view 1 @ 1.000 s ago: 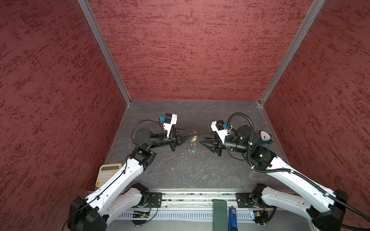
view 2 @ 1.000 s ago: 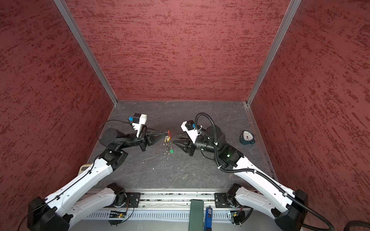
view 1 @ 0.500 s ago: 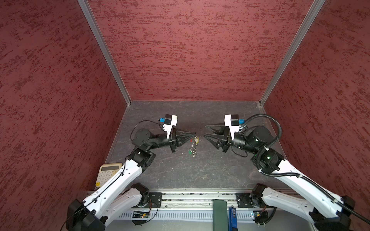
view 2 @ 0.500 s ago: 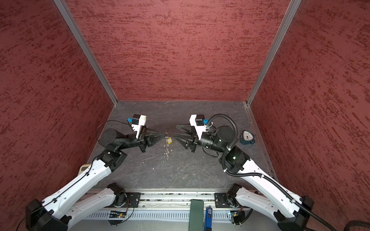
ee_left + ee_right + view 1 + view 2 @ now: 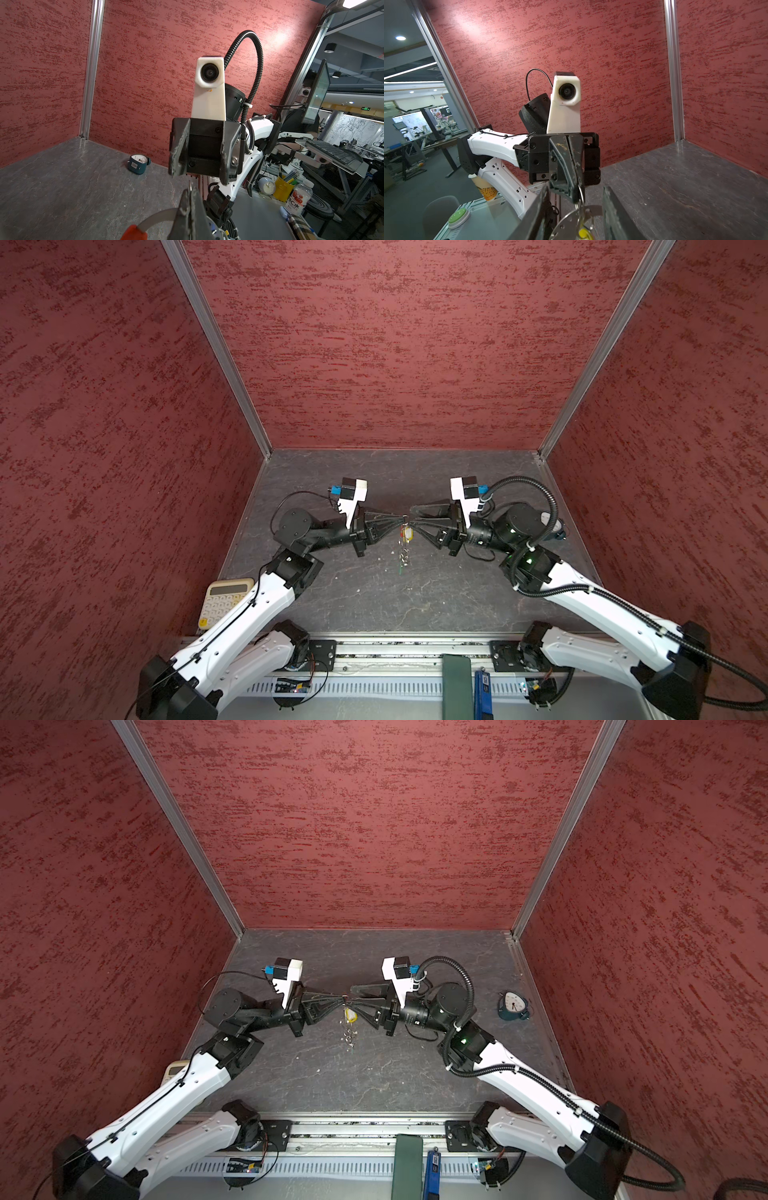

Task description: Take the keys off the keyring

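Right wrist cam: left gripper (image 5: 576,197) clamped on keyring (image 5: 565,222); right gripper (image 5: 574,190) jaws apart; yellow key (image 5: 584,233) cut off.

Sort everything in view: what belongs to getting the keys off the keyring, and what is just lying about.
Belongs to the job:
- keyring, hanging from the shut left gripper
- yellow key tag
- green key tag
- right gripper, jaws apart, facing the ring

Just lying about:
- calculator, at the table's near left edge
- teal clock, by the right wall
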Available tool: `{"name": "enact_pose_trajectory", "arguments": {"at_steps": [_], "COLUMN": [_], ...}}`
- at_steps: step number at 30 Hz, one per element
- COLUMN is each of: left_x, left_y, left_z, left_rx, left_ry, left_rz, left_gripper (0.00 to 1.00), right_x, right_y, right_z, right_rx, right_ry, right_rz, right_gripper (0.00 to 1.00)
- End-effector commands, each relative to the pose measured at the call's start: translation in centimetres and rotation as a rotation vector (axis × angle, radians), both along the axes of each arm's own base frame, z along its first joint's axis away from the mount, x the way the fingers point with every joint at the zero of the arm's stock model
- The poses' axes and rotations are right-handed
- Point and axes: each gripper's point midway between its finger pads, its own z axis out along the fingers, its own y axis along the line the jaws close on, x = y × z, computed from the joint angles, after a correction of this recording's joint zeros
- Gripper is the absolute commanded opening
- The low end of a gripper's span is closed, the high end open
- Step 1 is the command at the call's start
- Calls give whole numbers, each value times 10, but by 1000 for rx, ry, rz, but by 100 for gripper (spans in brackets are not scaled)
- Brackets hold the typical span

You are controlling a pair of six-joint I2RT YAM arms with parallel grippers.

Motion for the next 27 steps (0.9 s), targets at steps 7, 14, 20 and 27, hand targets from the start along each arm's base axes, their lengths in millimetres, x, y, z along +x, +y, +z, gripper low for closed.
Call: {"name": "enact_pose_trajectory", "arguments": {"at_steps": [7,14,20,27], "left_x": [-4,-2,-1,0], "left_y": [4,3,3,2], "left_z": [7,6,4,4], "left_rx": [-23,-23,-21,-19], "left_ry": [-48,-44,-38,-34], "left_rz": [23,26,24,25], "left_gripper": [0,0,0,0], "right_x": [-4,-4,-5,-6], "right_y": [5,6,8,7], "right_z": [-12,-20,-20,-16], "right_rx": [-2,-13,-11,0], "right_ry": [21,32,31,22], "right_rz": [34,35,50,56], "right_gripper": [31,24,22,15]}}
